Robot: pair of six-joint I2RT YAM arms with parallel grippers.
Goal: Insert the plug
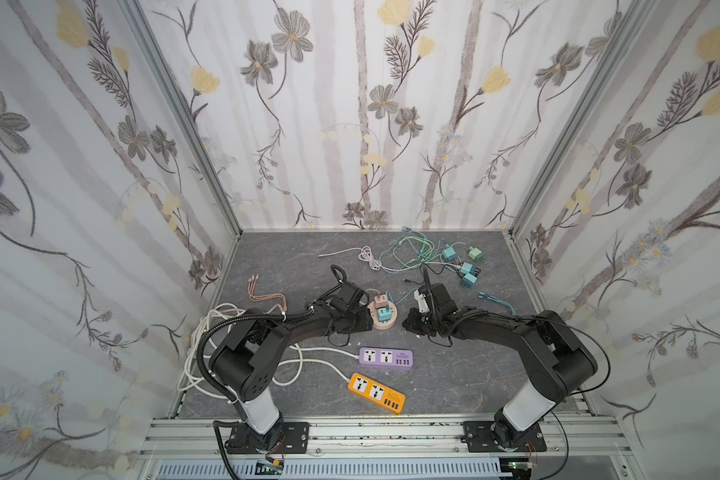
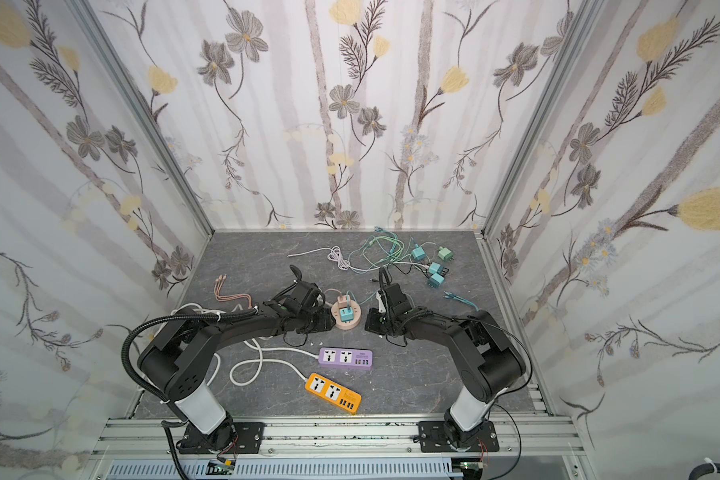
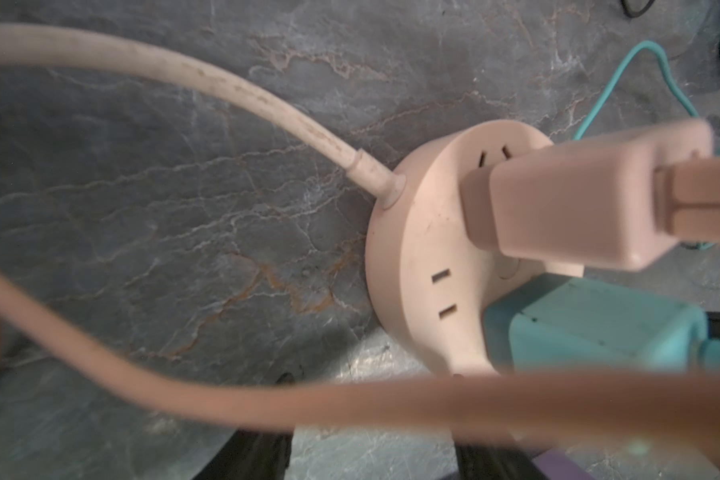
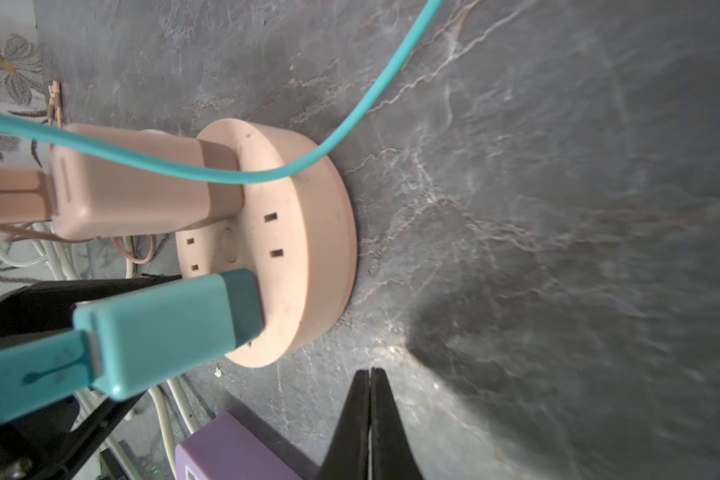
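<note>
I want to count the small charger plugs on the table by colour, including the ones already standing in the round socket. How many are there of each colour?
Teal chargers: 4
Green chargers: 1
Pink chargers: 1
Total: 6

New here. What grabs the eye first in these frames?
The round pink socket hub at the centre of the grey marble-pattern tabletop, with a pink block charger and a teal block charger standing on its face, apparently plugged in. Nearer the arm bases lie a purple power strip and an orange power strip. At the far right is a tangle of teal and green cables beside loose teal chargers.
</note>
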